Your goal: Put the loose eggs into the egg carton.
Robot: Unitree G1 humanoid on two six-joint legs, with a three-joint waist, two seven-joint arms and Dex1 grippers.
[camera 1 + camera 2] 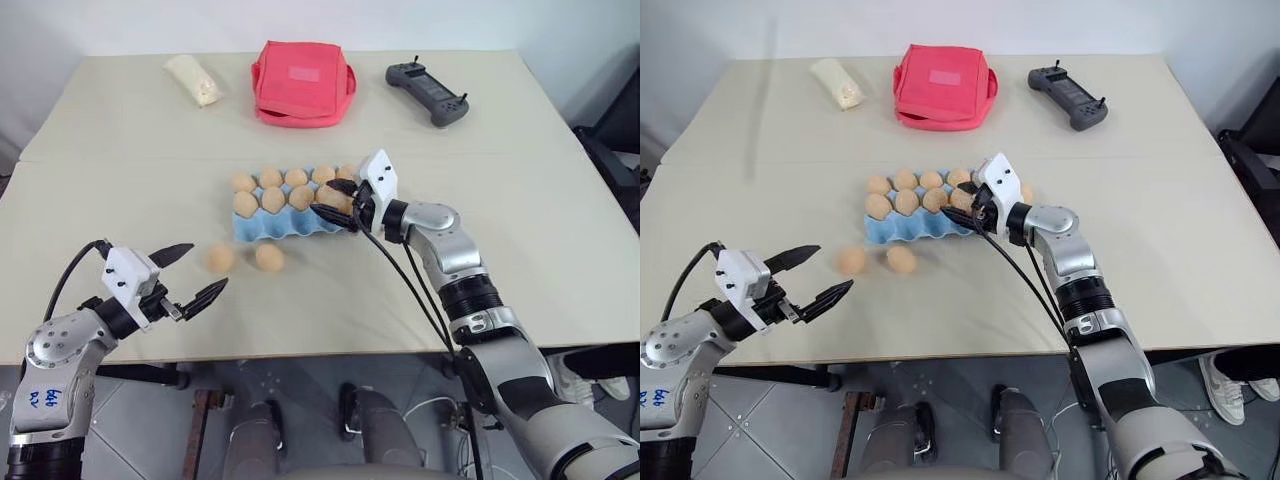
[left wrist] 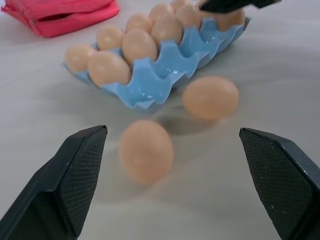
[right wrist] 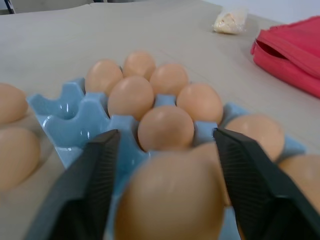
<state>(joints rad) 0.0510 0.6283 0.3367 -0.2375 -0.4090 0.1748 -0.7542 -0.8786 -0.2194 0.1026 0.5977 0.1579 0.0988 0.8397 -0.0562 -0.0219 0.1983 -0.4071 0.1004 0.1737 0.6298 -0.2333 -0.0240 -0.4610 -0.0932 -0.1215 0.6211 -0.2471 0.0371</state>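
The right tool (image 1: 340, 205) hides the carton's (image 1: 262, 231) right end overhead, yet its wrist view shows an egg (image 3: 172, 197) between its fingers; left tool (image 1: 185, 275) released near 2 eggs (image 1: 221, 257) on the table (image 1: 120, 170).

We note a pale beige table (image 1: 120, 180). On it: the light blue egg carton (image 1: 262, 231) near centre, two loose eggs (image 1: 221, 257) just before it, a red bag (image 1: 303, 82), a pale filled plastic bag (image 1: 195, 79) and a dark handheld controller (image 1: 428, 92) along the far edge.
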